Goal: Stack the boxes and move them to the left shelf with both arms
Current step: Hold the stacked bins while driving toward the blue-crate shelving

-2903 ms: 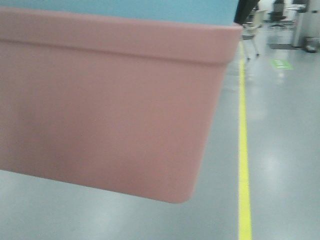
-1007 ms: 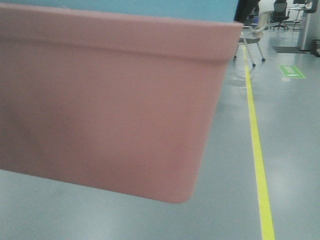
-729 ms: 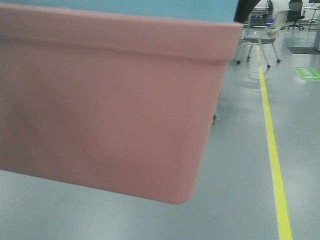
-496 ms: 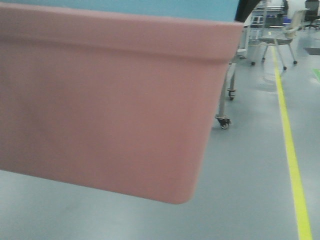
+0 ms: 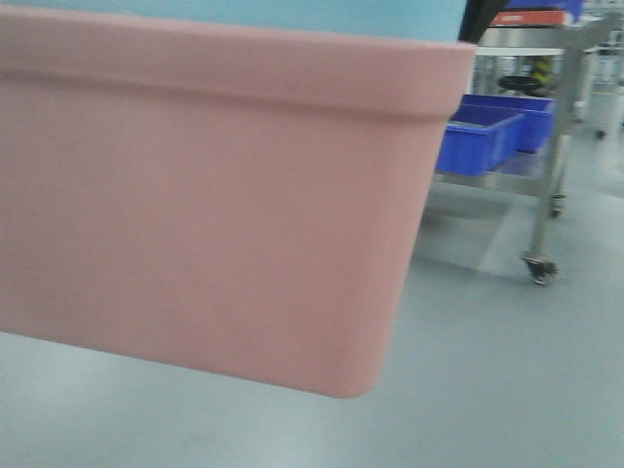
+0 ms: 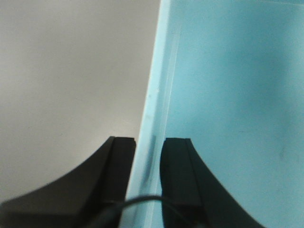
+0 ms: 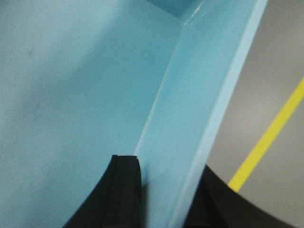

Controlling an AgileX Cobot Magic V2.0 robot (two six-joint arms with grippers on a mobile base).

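1. The salmon pink box (image 5: 214,195) fills most of the front view. It is upright, rim on top, with one long side facing the camera, so its long axis runs left to right across the frame. The bottom edge slopes slightly down toward the right.
2. The light blue box (image 5: 292,14) sits nested inside it. Only a thin strip shows above the pink rim.
3. The stack hangs clear above the grey floor (image 5: 487,390), touching nothing below.
4. The left end effector (image 6: 149,145) straddles one side wall of the light blue box. One black finger is inside and one outside, both pinching the wall. The fingers point along the wall line.
5. The right end effector (image 7: 166,183) grips the opposite wall near an inner corner in the same way, one finger inside the tub and the other outside the rim.
6. The arms themselves are out of view, so their pose beyond the wrists cannot be told.
7. Beyond the box's right corner stands a metal rack (image 5: 561,117) on castors, carrying dark blue bins (image 5: 483,141).
8. A yellow floor line (image 7: 268,137) shows in the right wrist view.
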